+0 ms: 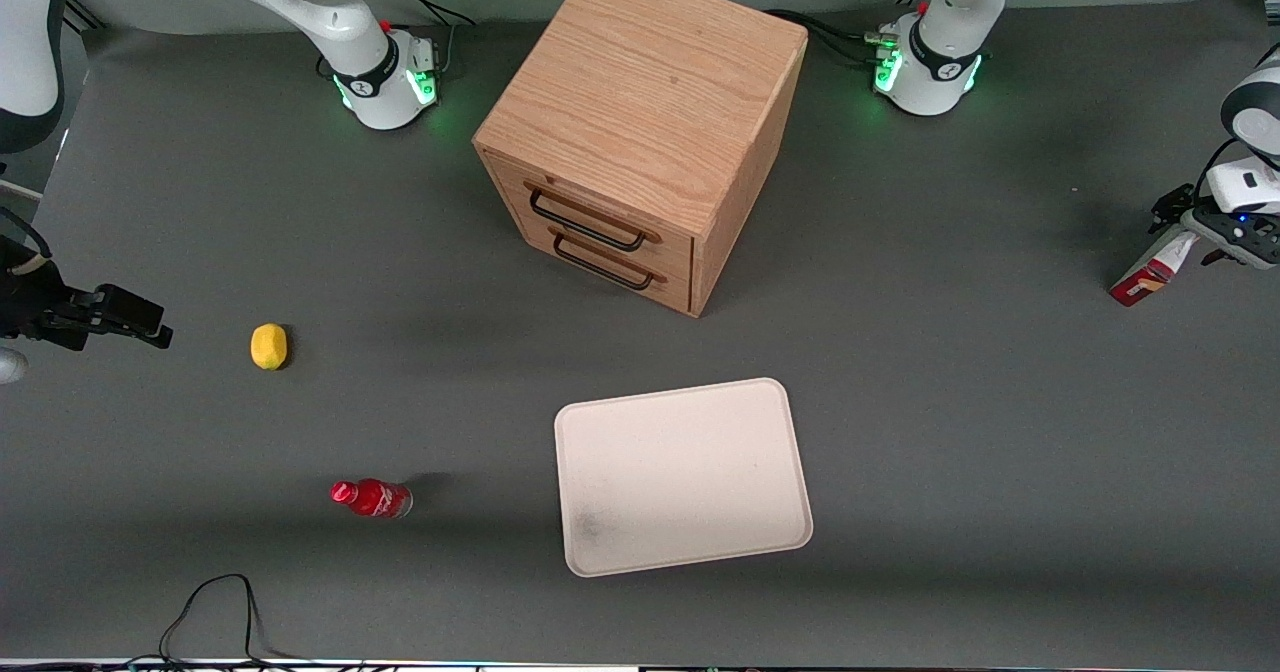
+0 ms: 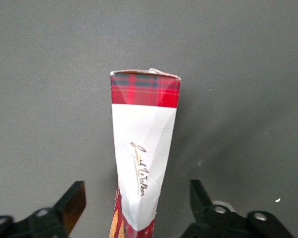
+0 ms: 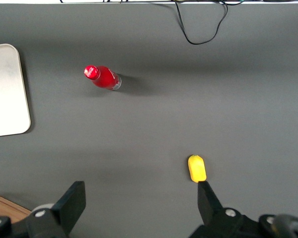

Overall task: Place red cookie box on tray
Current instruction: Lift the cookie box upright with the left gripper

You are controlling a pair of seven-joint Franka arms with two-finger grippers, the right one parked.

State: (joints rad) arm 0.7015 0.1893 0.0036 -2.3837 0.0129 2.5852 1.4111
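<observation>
The red cookie box (image 1: 1150,274) stands on end at the working arm's end of the table, well away from the tray. In the left wrist view the red cookie box (image 2: 144,148) shows a tartan end, a white patch and script print. My left gripper (image 1: 1183,232) is over its upper end. In the left wrist view the gripper (image 2: 137,191) is open, with one finger on each side of the box and a gap to both. The beige tray (image 1: 680,472) lies flat near the front camera with nothing on it; its corner also shows in the right wrist view (image 3: 7,89).
A wooden two-drawer cabinet (image 1: 640,132) stands farther from the front camera than the tray. A small red bottle (image 1: 371,498) and a yellow lemon (image 1: 268,345) lie toward the parked arm's end. A black cable (image 1: 215,612) loops at the table's front edge.
</observation>
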